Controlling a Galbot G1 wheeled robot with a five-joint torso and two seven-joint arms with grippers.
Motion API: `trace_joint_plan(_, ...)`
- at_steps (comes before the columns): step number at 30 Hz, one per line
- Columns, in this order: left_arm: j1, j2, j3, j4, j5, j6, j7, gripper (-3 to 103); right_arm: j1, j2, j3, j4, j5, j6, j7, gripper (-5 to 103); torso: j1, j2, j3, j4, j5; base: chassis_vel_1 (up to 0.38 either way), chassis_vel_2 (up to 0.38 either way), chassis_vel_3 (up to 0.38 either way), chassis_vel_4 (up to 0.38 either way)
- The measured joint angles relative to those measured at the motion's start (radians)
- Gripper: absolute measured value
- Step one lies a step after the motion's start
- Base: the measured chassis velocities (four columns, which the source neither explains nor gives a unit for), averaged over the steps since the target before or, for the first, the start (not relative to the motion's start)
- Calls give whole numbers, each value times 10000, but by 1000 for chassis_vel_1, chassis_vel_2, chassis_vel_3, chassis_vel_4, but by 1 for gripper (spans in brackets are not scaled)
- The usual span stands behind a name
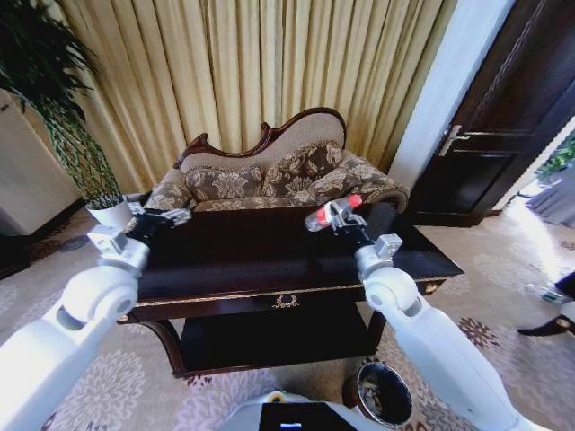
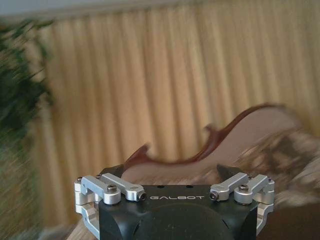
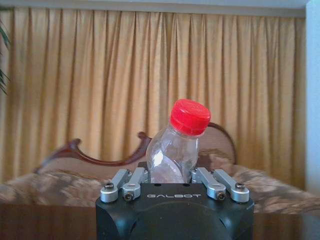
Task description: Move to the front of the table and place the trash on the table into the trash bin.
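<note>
A patterned sofa (image 1: 278,180) stands against gold curtains (image 1: 252,63) on the far side. In front of it sits the dark worktop (image 1: 243,260). On the floor at the near right is the trash bin (image 1: 384,392). The right pincer (image 1: 340,215) is raised over the worktop's far right part, clenched around a clear bottle (image 3: 176,145) with a red cap. The left pincer (image 1: 169,216) hangs over the far left corner, released.

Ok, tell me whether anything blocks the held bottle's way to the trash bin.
The right gripper holds the bottle above the table. The trash bin sits on the floor at the table's near right corner, mouth open. Only the table's front edge lies between; nothing else visible blocks it.
</note>
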Motion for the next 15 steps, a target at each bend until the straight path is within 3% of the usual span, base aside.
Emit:
trace_joint_plan(4,606,-462,-817,798,-174,74,148,100,-154,-379,503,-54,145,-80,-12,33,1,0,0,1,-2,0,0,0,0)
trace_joint_plan(8,1198,-773,-1634,1224,-197,-178,746,100,-360,-567,890,-53,244,-129,-42,33,1,-1,1,3,-3,0,0,0,0)
trace_joint_plan(10,1858,-911,-2544,1367,-574,-520,1257,100,-573,-668,1133,121,344,-187,-31,33,0,0,-1,2,-2,0,0,0,0)
trace_joint_plan(15,2289,-836,-3269,1366,-892,-1060,2120,100,-691,-697,1184,376,508,-299,107,33,0,0,-1,3,0,0,0,0,0)
